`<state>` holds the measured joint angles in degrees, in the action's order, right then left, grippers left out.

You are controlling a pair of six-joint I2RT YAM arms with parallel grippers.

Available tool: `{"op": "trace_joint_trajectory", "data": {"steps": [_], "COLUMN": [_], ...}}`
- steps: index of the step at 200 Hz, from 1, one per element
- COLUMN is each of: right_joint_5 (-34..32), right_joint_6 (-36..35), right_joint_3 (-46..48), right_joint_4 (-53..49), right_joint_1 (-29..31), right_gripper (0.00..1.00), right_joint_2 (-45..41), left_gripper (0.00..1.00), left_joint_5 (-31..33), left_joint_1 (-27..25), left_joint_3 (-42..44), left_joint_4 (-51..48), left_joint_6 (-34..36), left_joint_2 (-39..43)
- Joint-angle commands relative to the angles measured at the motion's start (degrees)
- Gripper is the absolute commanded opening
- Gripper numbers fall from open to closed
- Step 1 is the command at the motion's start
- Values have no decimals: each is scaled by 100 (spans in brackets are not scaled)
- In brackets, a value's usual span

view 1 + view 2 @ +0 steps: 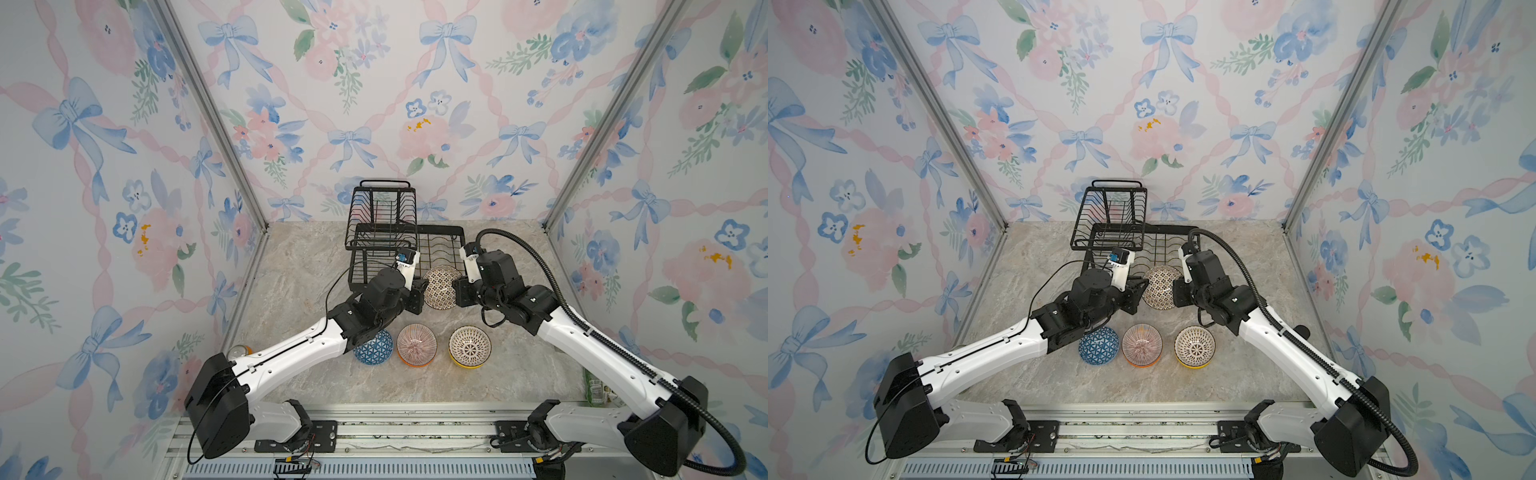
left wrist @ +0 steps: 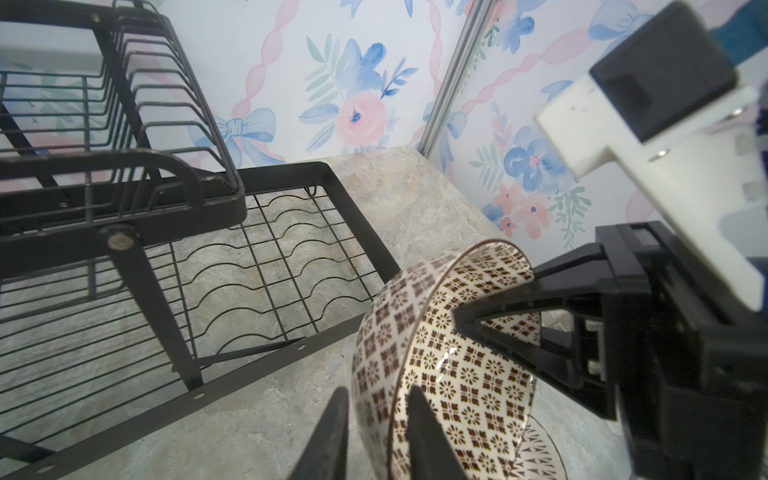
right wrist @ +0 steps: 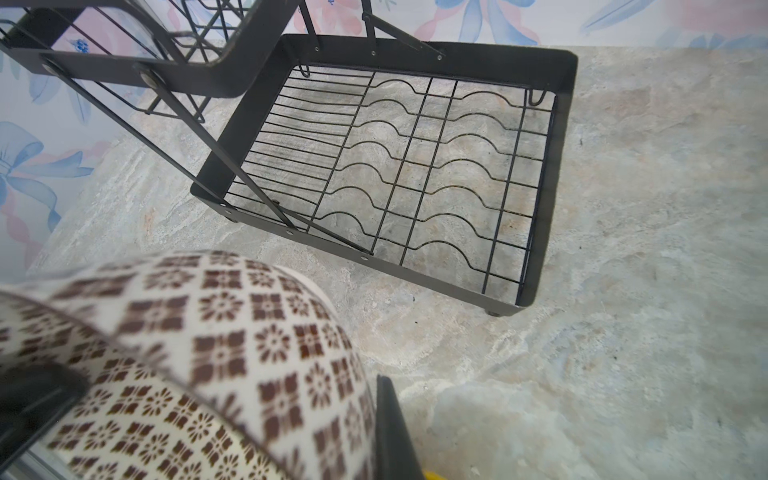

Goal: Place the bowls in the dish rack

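Observation:
A brown-and-white patterned bowl (image 1: 441, 286) (image 1: 1160, 286) hangs tilted on edge just in front of the dish rack (image 1: 444, 227) (image 1: 1167, 227), held between both arms. My right gripper (image 1: 459, 291) (image 2: 494, 293) is shut on its rim. The left gripper (image 1: 419, 297) (image 2: 378, 390) straddles the opposite rim with its fingers open and a gap showing. On the table in front stand a blue geometric bowl (image 1: 374, 347), a pink-striped bowl (image 1: 417, 344) nested in an orange one, and a lattice bowl (image 1: 469, 346) nested in a yellow one. The rack's lower tray (image 3: 557, 166) holds nothing.
The rack's raised upper basket (image 1: 382, 212) stands at the back left of the tray. An orange can (image 1: 239, 351) sits half hidden behind the left arm by the left wall. A green packet (image 1: 594, 390) lies at the right wall. Walls close in on three sides.

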<state>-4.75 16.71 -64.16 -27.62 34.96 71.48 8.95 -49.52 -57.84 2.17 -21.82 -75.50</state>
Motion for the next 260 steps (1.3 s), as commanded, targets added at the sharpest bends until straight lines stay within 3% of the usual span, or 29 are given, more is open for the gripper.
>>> {"op": "trace_joint_trajectory", "data": {"steps": [1,30,64,103,144,260], "right_joint_5": [97,-89,-745,-1388,-1771,-2317], "right_joint_6": [-587,-1275,-2314,-3760,-5348,-8098], "right_joint_3": [-61,-157,-120,387,757,984], "right_joint_4": [103,149,354,1465,2793,6032], "right_joint_1": [-62,-146,-151,-252,-190,-199], "right_gripper": [0,0,0,0,0,0], "right_joint_2": [-91,-6,129,205,533,1876], "left_gripper": [68,98,98,98,98,98], "left_joint_5": [72,224,238,-688,-1211,-1637], "left_joint_1": [44,173,546,1100,1463,1629], "left_joint_3": [30,162,584,953,968,1050], "left_joint_4": [-381,-771,-1189,-1220,-1405,-1138], "left_joint_6": [261,241,122,410,785,750], "left_joint_2": [296,581,1023,1559,1480,1310]}}
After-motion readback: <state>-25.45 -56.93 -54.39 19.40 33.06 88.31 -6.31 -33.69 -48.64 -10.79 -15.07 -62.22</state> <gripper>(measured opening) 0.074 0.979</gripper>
